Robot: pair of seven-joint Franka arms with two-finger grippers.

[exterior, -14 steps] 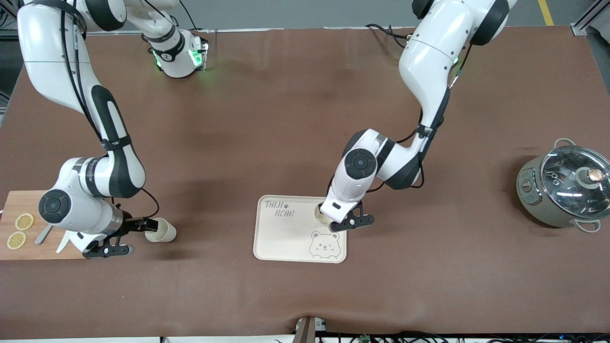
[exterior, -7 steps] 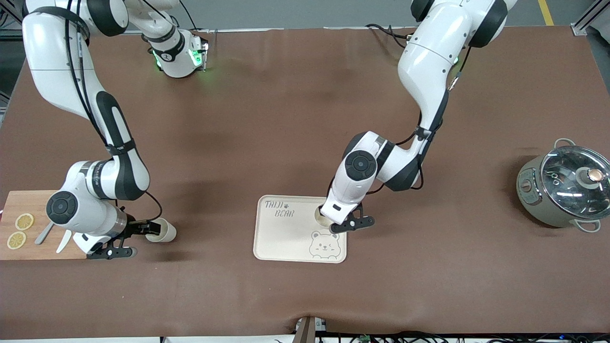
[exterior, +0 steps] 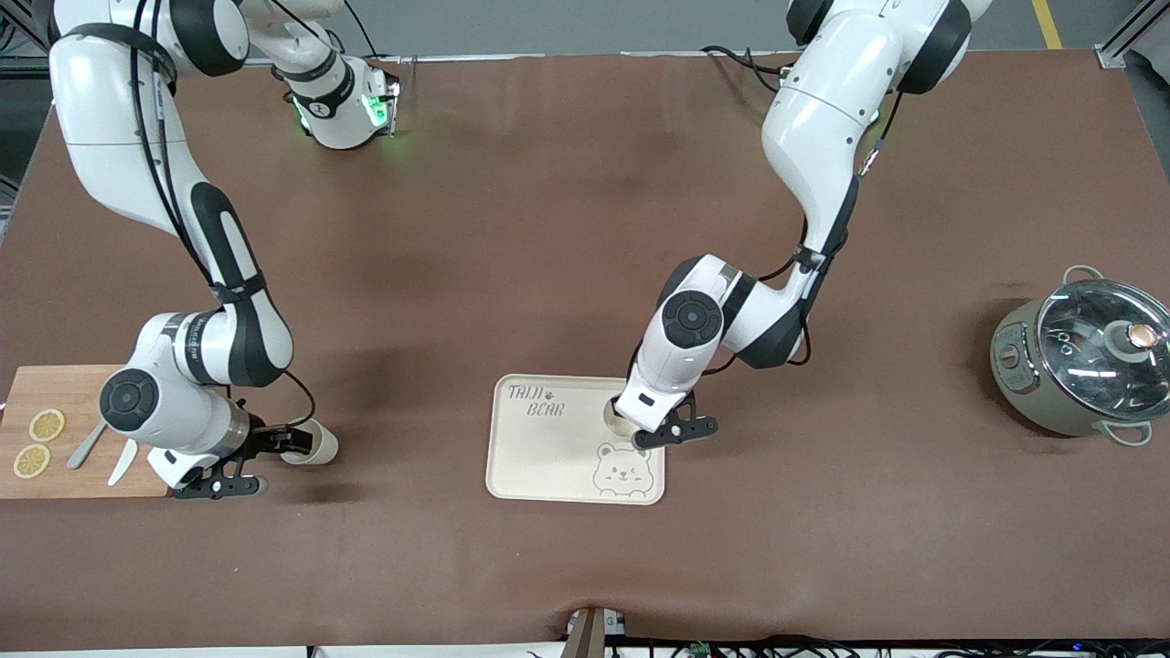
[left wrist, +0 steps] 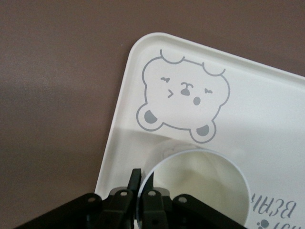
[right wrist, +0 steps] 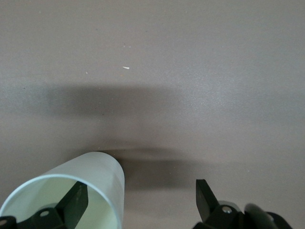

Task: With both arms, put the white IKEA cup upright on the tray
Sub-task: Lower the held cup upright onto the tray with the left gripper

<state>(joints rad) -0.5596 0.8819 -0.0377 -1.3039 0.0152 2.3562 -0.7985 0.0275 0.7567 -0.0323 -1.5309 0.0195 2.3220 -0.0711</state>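
A white cup [exterior: 618,416] stands upright on the cream tray [exterior: 548,457] with the bear face, at the tray's edge toward the left arm's end. My left gripper [exterior: 645,429] is shut on this cup's rim; the left wrist view shows one finger inside and one outside the cup [left wrist: 200,191] on the tray [left wrist: 267,109], the gripper [left wrist: 143,183] pinching the wall. A second white cup [exterior: 313,443] lies on its side on the table. My right gripper [exterior: 277,461] is open, one finger inside this cup's mouth [right wrist: 71,191], the other finger outside, gripper [right wrist: 140,200].
A wooden cutting board [exterior: 64,475] with lemon slices [exterior: 46,425] and utensils lies at the right arm's end of the table. A grey pot with a glass lid [exterior: 1083,366] stands at the left arm's end. Brown table cover lies between.
My right gripper has moved a little toward the lying cup, so one finger reaches deeper into its mouth. The left gripper and its cup have stayed put.
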